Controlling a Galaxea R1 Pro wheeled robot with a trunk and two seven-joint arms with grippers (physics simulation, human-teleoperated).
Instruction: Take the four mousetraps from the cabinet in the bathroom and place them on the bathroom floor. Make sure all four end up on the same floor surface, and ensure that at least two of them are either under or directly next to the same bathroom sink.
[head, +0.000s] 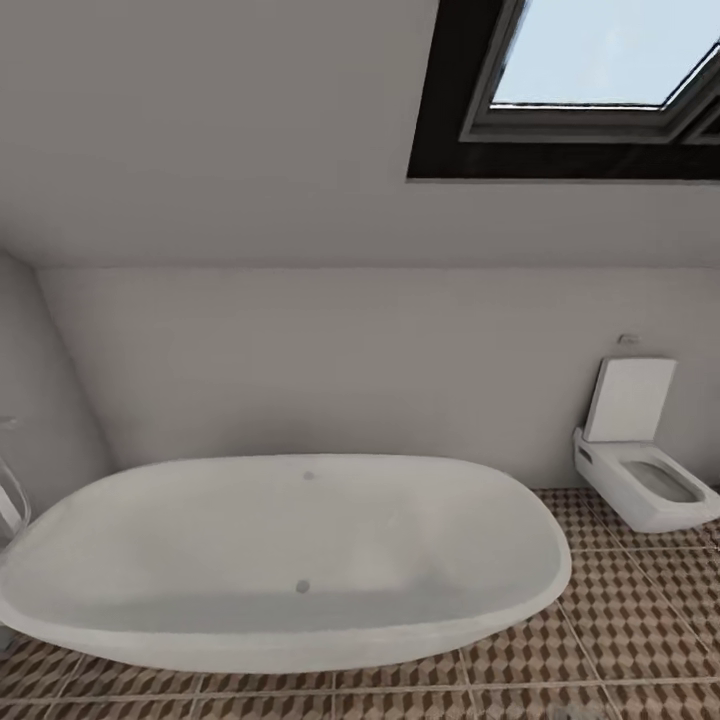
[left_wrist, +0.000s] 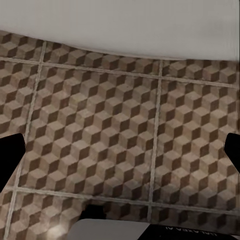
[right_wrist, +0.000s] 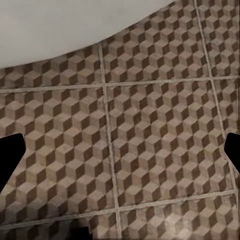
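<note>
Black fingertips (left_wrist: 11, 155) flank each wrist view; a pale grey part (left_wrist: 112, 230), perhaps housing.

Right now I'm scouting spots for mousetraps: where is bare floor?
Bare bathroom floor lies between the bathtub and the toilet, and along the tub's near side. The tub crowds the middle. Both wrist views show bare tiles beside its rim.

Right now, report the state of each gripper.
Left gripper: open, holding nothing, over the bathroom floor.
Right gripper: open, holding nothing, over the same tiles.
</note>
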